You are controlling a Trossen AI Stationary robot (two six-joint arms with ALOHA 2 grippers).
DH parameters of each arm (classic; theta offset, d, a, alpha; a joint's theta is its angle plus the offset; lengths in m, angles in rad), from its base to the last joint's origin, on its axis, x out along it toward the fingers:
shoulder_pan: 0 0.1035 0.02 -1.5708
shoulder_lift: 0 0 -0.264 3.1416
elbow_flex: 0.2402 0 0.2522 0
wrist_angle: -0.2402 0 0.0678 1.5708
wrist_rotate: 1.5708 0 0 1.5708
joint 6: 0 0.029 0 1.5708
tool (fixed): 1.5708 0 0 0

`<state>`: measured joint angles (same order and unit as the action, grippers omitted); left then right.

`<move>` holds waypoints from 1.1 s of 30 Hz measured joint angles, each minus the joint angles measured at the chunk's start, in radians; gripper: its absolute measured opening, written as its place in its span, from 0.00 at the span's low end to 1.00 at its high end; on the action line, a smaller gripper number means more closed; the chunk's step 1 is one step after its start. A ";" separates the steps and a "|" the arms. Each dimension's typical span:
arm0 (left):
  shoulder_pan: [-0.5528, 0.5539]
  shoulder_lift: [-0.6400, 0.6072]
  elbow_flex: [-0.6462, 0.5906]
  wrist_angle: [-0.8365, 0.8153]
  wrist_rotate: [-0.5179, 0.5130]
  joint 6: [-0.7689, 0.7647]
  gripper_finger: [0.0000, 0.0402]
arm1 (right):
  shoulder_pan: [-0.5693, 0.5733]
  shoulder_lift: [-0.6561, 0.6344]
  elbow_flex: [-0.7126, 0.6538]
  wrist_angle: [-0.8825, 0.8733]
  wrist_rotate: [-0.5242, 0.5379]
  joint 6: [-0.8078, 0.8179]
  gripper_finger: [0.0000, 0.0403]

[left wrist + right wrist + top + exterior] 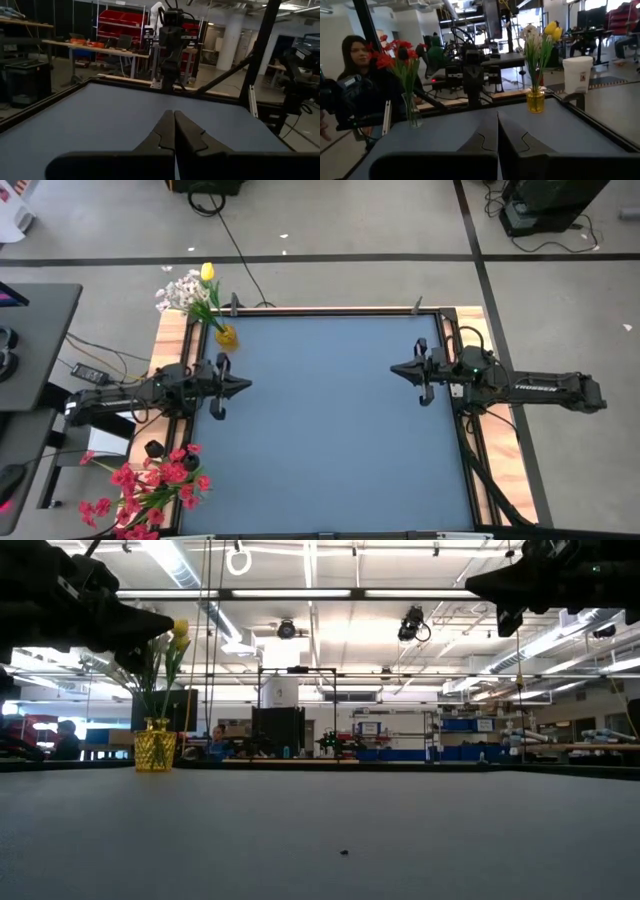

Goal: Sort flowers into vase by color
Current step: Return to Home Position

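Note:
A yellow vase (227, 336) stands at the table's far-left corner, with white blossom sprigs (178, 292) and yellow buds (207, 272) standing in it by their stems. The low view shows this vase (155, 750), and so does the right wrist view (535, 100). Red blossom sprigs (150, 480) stand in a clear vase (412, 114) at the near-left corner. My left gripper (243, 385) hovers shut over the table's left side, holding nothing. My right gripper (396, 370) hovers shut over the right side, also holding nothing. Each wrist view shows its own fingertips together, left (174, 116) and right (497, 117).
A blue mat (330, 430) covers the table inside a wooden border with a dark raised rim. A small dark speck (344, 852) lies on the mat. A person (355, 60) sits beyond the table's left side. A desk (30, 340) stands left of the table.

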<state>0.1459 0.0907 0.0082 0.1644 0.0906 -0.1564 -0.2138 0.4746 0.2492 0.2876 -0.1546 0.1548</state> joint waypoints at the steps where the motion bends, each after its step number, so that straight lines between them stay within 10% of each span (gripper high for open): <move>1: 0.000 -0.012 0.000 -0.011 0.000 0.003 0.00 | 0.000 -0.005 -0.007 0.011 0.001 -0.002 0.01; 33: 0.000 -0.087 -0.001 -0.140 -0.010 0.145 0.00 | -0.005 -0.164 -0.243 0.197 0.116 0.034 0.01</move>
<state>0.1463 0.0036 0.0071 0.0247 0.0807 -0.0109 -0.2188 0.3104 0.0063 0.4847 -0.0385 0.1888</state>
